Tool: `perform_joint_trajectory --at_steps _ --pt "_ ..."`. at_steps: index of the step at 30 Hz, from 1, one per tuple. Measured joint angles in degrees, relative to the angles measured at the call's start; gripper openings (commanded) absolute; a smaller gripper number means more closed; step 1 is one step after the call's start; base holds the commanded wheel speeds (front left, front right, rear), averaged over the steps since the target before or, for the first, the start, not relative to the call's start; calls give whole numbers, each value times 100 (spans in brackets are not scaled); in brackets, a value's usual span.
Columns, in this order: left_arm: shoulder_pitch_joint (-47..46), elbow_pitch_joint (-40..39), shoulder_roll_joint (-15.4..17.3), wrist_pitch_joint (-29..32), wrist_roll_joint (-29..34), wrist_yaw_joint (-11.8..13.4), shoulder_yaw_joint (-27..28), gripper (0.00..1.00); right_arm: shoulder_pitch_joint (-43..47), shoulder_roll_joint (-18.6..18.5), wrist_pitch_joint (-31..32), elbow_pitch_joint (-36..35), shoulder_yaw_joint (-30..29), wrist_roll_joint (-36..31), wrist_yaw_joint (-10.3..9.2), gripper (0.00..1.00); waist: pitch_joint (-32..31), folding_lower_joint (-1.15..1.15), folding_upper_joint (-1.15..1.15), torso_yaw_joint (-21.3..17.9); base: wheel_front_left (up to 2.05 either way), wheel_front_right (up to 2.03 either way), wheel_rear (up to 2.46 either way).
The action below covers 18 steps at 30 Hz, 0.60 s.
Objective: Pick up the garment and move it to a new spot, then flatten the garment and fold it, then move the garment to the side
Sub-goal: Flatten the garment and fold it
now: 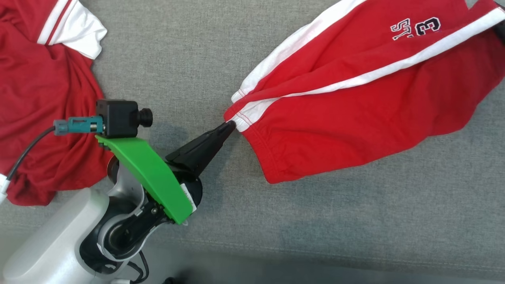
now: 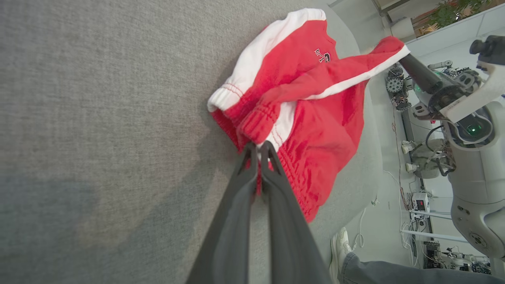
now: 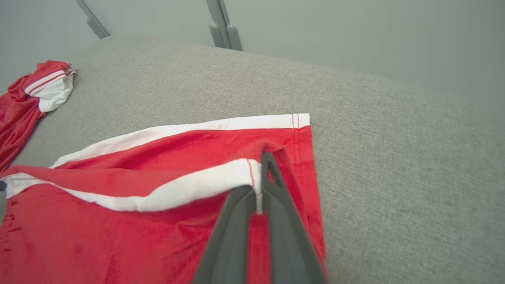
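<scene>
between left gripper (image 1: 230,126) and right gripper (image 3: 259,177), the garment (image 1: 355,106) stretches, pinched at both ends.

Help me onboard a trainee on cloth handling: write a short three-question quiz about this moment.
1. True or false: the left tool hangs open, clear of the red shorts.
2. The right tool pinches: A) the shorts' white-striped edge; B) the grey surface; C) nothing.
3. Fill in: the second red garment lies at the head view's upper ____.
Key: 1 false; 2 A; 3 left.
</scene>
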Motion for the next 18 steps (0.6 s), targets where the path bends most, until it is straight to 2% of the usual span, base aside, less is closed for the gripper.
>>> perform_joint_trajectory --at_steps 5,18 --pt "-210 93 -151 89 0 0 -47 0 -467 134 -103 297 194 -367 58 0 182 0 0 147 0 0 0" --pt "-388 365 -349 138 -18 0 34 0 -1235 352 -115 1259 515 -701 129 0 310 0 0 322 0 0 0"
